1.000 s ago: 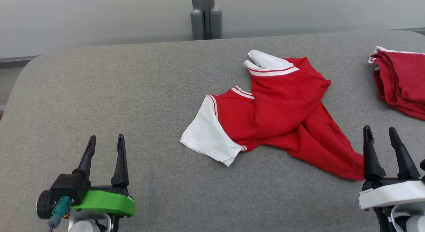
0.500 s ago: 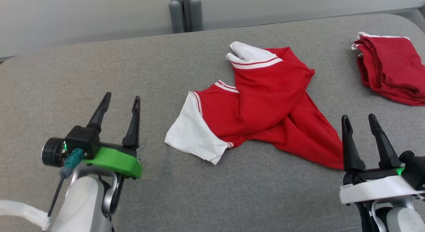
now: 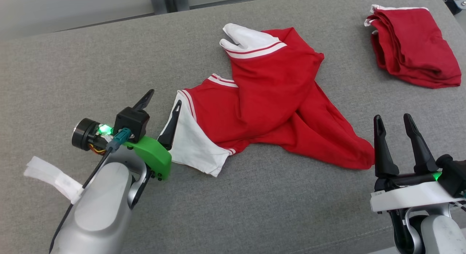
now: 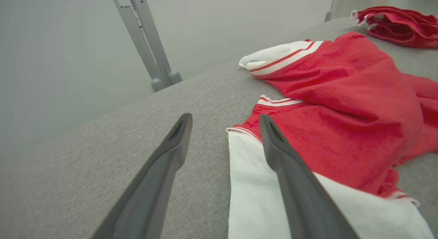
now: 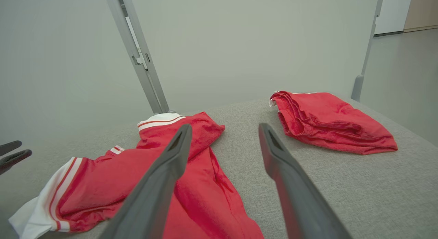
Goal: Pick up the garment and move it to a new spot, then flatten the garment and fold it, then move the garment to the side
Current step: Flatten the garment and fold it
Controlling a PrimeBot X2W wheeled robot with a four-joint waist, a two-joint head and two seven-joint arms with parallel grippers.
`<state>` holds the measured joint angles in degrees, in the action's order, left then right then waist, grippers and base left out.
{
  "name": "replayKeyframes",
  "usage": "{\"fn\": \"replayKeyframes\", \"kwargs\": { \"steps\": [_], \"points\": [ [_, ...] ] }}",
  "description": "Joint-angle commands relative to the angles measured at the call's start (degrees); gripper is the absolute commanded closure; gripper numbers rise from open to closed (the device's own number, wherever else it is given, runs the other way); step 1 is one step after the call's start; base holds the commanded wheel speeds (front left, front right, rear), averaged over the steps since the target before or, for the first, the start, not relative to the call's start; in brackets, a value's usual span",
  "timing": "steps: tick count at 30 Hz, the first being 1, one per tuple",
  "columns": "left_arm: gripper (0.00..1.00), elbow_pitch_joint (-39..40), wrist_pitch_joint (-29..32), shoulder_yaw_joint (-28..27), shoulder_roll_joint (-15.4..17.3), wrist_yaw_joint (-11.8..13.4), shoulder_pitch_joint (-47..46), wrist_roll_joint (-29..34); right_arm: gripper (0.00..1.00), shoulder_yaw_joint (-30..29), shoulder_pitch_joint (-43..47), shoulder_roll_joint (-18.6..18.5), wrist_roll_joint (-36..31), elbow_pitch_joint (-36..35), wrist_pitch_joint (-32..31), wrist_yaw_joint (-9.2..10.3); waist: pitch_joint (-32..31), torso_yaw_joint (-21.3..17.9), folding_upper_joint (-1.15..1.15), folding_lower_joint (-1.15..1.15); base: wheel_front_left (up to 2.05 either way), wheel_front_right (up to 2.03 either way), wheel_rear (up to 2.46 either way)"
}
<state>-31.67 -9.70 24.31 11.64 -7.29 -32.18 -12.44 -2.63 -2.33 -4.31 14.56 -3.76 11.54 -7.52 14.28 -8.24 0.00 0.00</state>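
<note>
garment (image 3: 269, 97): crumpled red shirt mid grey padded surface (image 3: 72, 64) | left gripper (image 3: 164, 97): jaws spread; one finger over its white sleeve (contact unclear) | right gripper (image 3: 392, 116): jaws spread, empty; beside the hem

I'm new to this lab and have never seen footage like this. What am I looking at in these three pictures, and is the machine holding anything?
This is a two-armed robot. Each arm ends in a gripper with two long dark fingers. The wide picture comes from a camera on its head, looking down at a grey padded surface. In it, the left gripper is on the left and the right gripper at the lower right. The other two pictures come from wrist cameras that look along the left fingers and the right fingers. On the surface lie a crumpled red shirt and, further right, a folded red garment. Both grippers are open and hold nothing. The left one straddles the edge of the shirt's white sleeve.
</note>
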Motion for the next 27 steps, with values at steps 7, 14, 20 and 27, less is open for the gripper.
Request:
{"fn": "replayKeyframes", "kwargs": {
  "steps": [7,14,20,27],
  "points": [
    [0.00,-8.2,-1.1,6.6,-0.4,-0.2,-7.3,-2.6,0.00,0.9,-2.1,-0.5,-0.3,1.1,0.3,0.07,2.7,-2.9,0.00,0.00,0.00,0.00,0.00],
    [0.00,-17.4,-0.4,10.1,0.2,-0.2,-11.9,-5.2,0.00,0.9,-2.4,-0.4,-0.3,2.1,0.4,0.07,3.4,-5.0,0.00,0.00,0.00,0.00,0.00],
    [0.07,-24.3,1.5,12.1,-0.2,-0.2,-13.3,-7.7,0.00,0.4,-2.2,-0.2,-0.4,2.4,0.5,0.07,3.6,-5.4,0.00,0.00,0.00,0.00,0.00],
    [1.00,-26.7,-0.6,14.3,-1.1,-0.1,-13.4,-11.1,0.00,-0.2,-1.9,0.0,-0.7,2.0,0.4,0.07,2.4,-2.9,0.00,0.00,0.00,0.00,0.00]
  ]
}}
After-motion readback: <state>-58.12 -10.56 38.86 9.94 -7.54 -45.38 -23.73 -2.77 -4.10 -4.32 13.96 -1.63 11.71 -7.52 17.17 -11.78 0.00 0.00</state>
